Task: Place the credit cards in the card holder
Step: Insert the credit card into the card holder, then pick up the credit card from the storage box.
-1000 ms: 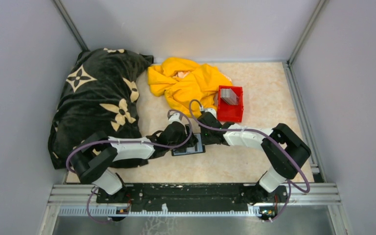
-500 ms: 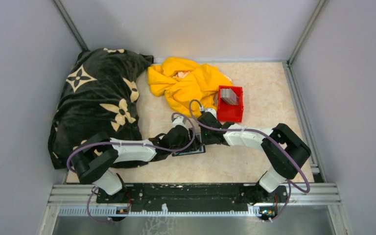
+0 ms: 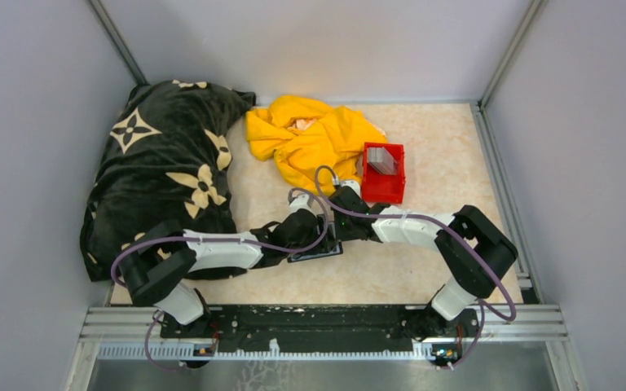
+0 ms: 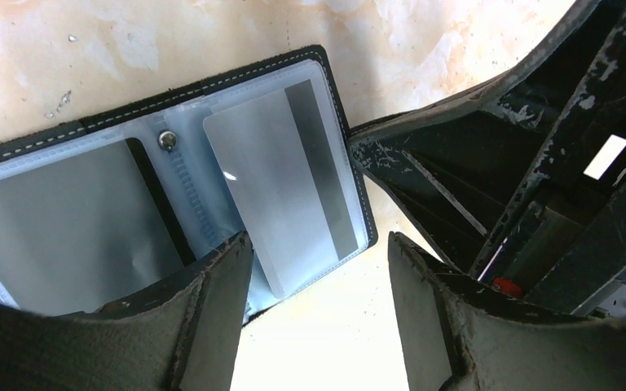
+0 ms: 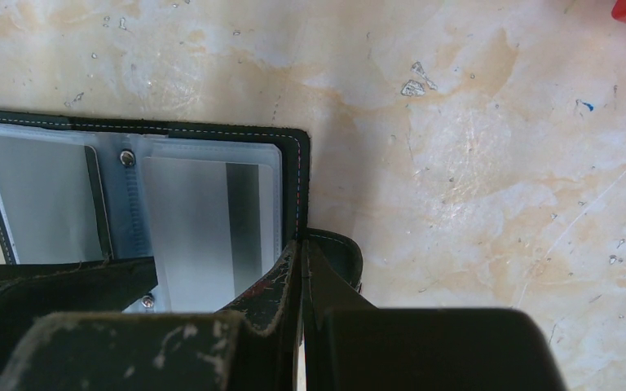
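Bench [image 3: 424, 269]: pale marbled top under both end effectors.
Blanket [image 3: 163, 163]: black with cream flowers, heaped well to the left of the left end effector and clear of the work.
Yellow cloth [image 3: 314, 142]: crumpled on the far side of both end effectors.
Red bin [image 3: 383, 196]: just beyond the right end effector, slightly to its right. The spare credit cards [image 3: 381, 160] stand in it as a grey stack.
Card holder [image 4: 171, 187]: open flat on the bench with its clear sleeves up, directly beneath the left end effector and to the left of the right one.
Left end effector [image 4: 318, 252]: fingers spread and holding nothing, poised low over the near edge of the holder's right-hand sleeve.
Right end effector [image 5: 301, 261]: fingers pressed together, tip down at the holder's right edge by the snap tab [image 5: 338, 261]. It seems to be pinning the holder in place.
Card [image 4: 281, 187]: silver with a dark stripe, at the right-hand sleeve and slightly askew to it. I cannot tell whether it is fully seated.
Key relation: the card's long axis runs away from the left end effector, and its near short end lies between the spread fingers.
Nearer arm: the left. It likely pushes or nudges the card along that axis while the right one braces.
Risk: the skew may catch the card on the sleeve's edge.
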Available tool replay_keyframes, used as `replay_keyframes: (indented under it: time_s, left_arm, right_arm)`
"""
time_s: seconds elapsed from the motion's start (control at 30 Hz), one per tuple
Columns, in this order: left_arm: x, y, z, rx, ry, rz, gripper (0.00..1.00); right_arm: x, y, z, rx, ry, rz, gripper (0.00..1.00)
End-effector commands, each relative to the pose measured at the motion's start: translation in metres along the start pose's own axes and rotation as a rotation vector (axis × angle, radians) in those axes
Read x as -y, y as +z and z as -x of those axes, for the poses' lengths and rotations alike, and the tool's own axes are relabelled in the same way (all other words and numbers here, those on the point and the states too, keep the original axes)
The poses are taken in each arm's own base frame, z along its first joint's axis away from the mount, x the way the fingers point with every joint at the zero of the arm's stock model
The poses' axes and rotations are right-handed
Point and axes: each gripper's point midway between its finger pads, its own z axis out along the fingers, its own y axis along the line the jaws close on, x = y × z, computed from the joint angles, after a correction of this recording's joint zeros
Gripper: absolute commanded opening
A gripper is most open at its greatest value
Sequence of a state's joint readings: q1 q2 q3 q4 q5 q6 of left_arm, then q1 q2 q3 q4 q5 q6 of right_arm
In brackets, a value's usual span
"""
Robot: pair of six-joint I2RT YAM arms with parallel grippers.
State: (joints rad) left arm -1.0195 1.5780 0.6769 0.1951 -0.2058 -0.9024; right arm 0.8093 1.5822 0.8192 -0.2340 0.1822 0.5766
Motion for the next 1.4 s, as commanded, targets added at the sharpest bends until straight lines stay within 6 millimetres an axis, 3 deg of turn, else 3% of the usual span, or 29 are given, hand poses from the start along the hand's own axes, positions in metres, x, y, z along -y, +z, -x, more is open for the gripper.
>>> replay_keyframes:
  time_s: [0.0, 0.2, 0.4, 0.63, 0.8, 0.97, 1.03, 1.1, 1.23, 1.37]
  left_arm:
    - [-0.005, -0.009, 0.0, -0.004, 0.017, 0.059, 0.69]
    - [-0.005, -0.026, 0.028, 0.091, 0.034, 0.099, 0.74]
    - [-0.003, -0.04, 0.042, 0.14, 0.03, 0.099, 0.75]
    - [-0.039, -0.054, 0.033, 0.167, -0.003, 0.18, 0.75]
    - [-0.059, -0.056, 0.022, 0.157, -0.016, 0.217, 0.75]
    - [-0.06, -0.055, 0.024, 0.17, 0.013, 0.221, 0.76]
    - [-0.06, -0.056, 0.028, 0.179, 0.029, 0.23, 0.75]
    - [-0.061, -0.056, 0.031, 0.186, 0.036, 0.239, 0.82]
    - [-0.062, -0.056, 0.032, 0.172, 0.026, 0.221, 0.95]
    - [-0.068, -0.056, 0.034, 0.159, 0.01, 0.22, 0.98]
  right_arm:
    - [0.002, 0.001, -0.002, 0.001, -0.012, -0.014, 0.0]
    - [-0.002, -0.009, 0.012, 0.035, -0.022, -0.007, 0.0]
    - [-0.005, -0.02, 0.024, 0.059, -0.031, -0.003, 0.03]
    - [-0.01, -0.051, 0.058, 0.135, -0.045, -0.005, 0.14]
    - [-0.008, -0.073, 0.097, 0.22, -0.073, -0.073, 0.17]
    - [0.01, -0.096, 0.154, 0.382, -0.025, -0.156, 0.15]
    - [0.024, -0.102, 0.173, 0.421, 0.031, -0.171, 0.21]
    - [0.041, -0.105, 0.193, 0.437, 0.099, -0.158, 0.29]
    - [0.075, -0.106, 0.217, 0.442, 0.153, -0.21, 0.44]
    - [0.099, -0.097, 0.231, 0.436, 0.172, -0.239, 0.47]
